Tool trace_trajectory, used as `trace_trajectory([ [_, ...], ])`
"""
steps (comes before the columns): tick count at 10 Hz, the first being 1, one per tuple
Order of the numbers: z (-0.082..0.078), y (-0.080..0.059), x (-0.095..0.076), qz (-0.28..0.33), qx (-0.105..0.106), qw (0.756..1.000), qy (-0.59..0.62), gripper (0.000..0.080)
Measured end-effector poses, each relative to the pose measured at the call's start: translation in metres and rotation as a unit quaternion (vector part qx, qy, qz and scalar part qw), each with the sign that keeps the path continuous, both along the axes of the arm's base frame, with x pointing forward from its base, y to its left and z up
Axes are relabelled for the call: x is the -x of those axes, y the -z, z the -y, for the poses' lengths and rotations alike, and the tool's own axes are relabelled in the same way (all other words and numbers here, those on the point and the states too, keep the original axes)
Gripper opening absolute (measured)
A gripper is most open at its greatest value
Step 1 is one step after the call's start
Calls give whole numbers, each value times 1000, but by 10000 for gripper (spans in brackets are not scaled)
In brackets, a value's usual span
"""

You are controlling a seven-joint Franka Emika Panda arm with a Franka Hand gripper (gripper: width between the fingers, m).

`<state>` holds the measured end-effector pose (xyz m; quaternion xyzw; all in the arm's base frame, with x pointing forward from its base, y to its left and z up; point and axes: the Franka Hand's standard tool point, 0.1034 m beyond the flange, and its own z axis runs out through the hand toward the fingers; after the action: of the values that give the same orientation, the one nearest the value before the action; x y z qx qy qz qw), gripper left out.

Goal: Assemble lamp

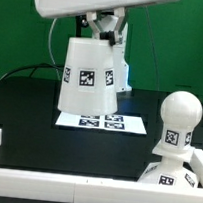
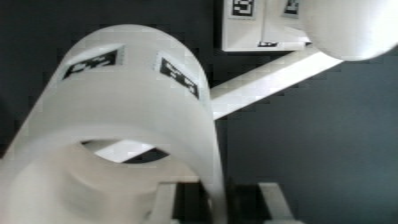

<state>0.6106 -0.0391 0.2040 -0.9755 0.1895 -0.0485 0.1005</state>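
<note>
exterior view, nearest the camera: white rail point(image 1: 42, 176) along the front edge of the dark surface point(image 1: 24, 107), with a short white wall at the exterior view's left

just behind the rail at the exterior view's right: rounded bulb point(image 1: 176, 119) standing upright on the blocky base point(image 1: 169, 174), neck down into it, tag on the neck, another tag on the base

middle of the surface: marker board point(image 1: 101, 121) lying flat, tags up

above and just in front of the marker board: large tapered shade point(image 1: 87, 76), narrow end up, tags on its side; whether its lower rim touches the surface cannot be told

gripper point(image 1: 104, 29) comes down onto the top of the shade, arm body above it at the top of the view; cable trails off to the exterior view's left in front of the green backdrop

wrist view: jaws clenched on the rim of the shade, one finger point(image 2: 183, 200) inside the wall, the other outside; shade wall runs away from the camera, two tags showing; beyond it the white rail and the bulb
</note>
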Motion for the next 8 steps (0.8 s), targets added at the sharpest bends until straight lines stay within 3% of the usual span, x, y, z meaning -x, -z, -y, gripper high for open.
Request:
trace_trajectory([
  [2, -2, -1, 0, 0, 0, 1000, -1, 39],
  [4, -37, -30, -4, 1, -19, 1000, 17, 39],
  [5, -56, -37, -5, 4, -24, 999, 21, 39],
  [8, -105, -39, -3, -9, -34, 998, 46, 39],
])
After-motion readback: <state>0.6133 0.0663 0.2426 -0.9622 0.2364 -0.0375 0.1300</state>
